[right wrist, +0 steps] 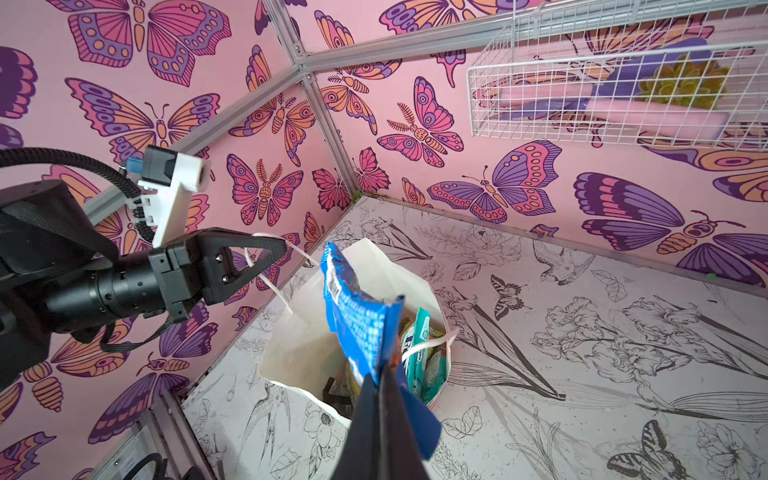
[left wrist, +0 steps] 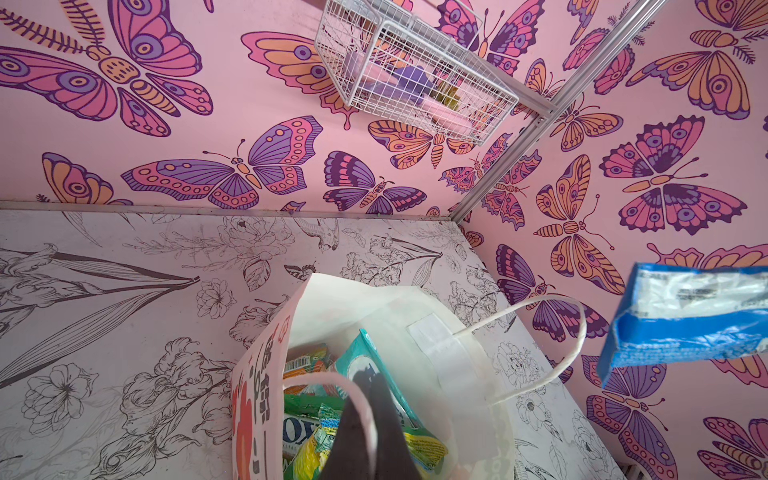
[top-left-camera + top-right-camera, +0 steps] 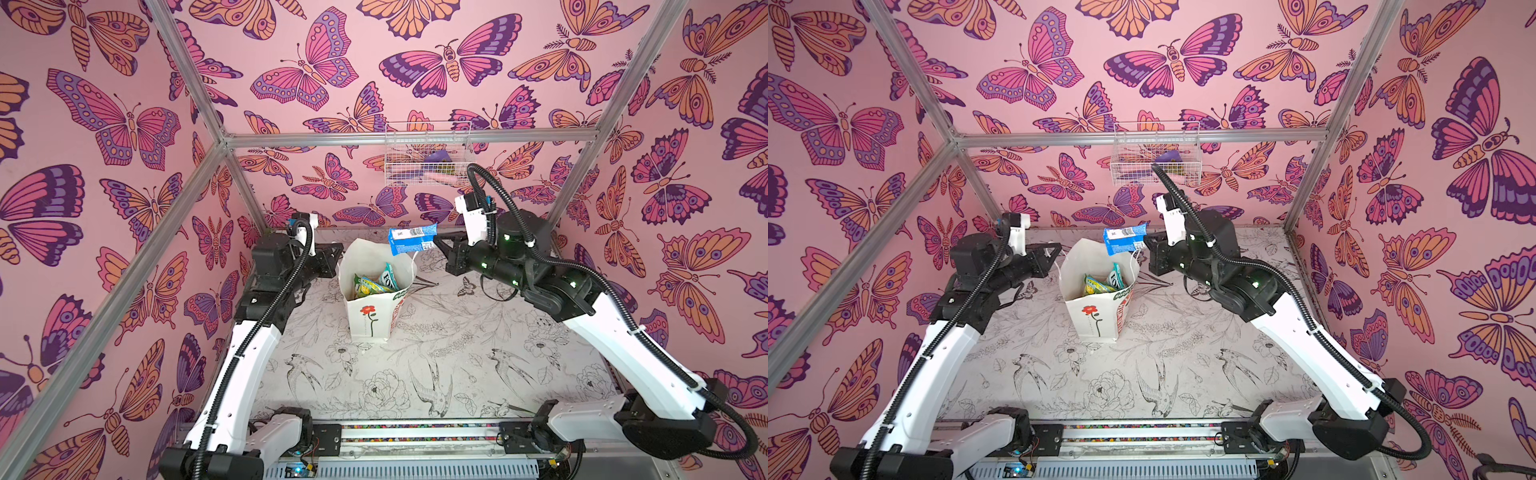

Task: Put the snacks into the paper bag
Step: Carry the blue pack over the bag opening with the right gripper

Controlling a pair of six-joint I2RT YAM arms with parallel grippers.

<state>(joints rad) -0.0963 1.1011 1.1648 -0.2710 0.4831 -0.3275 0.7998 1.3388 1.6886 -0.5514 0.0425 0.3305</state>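
Right tool clamps blue-white packet by one end; long axis near level, free end over paper bag. Left tool pinches cord handle.

White paper bag: upright, mouth open, red flower on near face, colour print down one side. Inside, on end: green-yellow packets, teal packet. Small blue-white packet: crinkled, roughly level, pinched at one end, aloft over the bag's far rim.
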